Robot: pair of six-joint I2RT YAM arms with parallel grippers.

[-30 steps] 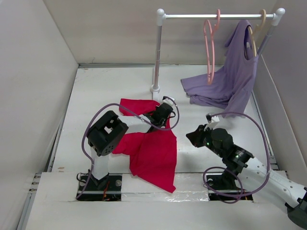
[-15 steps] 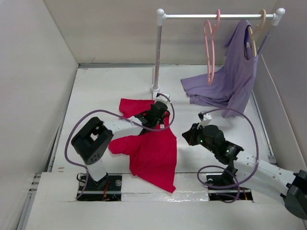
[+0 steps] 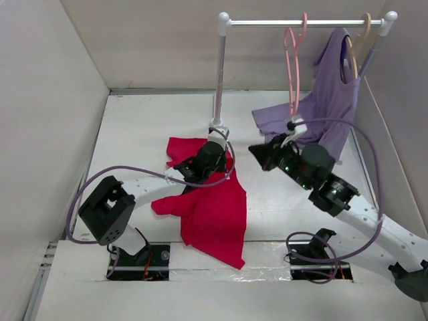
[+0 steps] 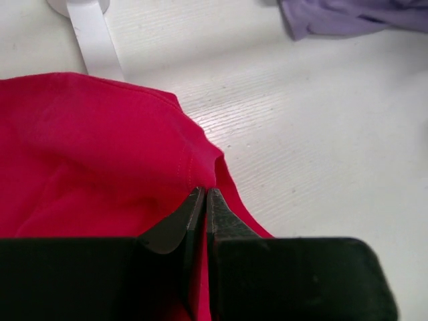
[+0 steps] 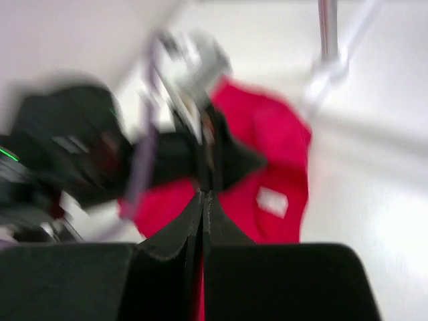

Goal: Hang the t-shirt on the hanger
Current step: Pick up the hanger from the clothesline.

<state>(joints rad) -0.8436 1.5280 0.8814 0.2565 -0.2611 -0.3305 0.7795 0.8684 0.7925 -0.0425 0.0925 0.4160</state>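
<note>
Left end effector pinches a thin fold of the shirt, which lies on the bench. Right end effector is closed and empty (aloft). That slim pinch could slip when the shirt is lifted toward the hanger.

The table is seen whole from above its near edge. The t-shirt, shared by all views, is viewed closely from the left wrist and, blurred, farther off from the right.

Robot lab cell: white walls, bolted arms, clothes rail
</note>
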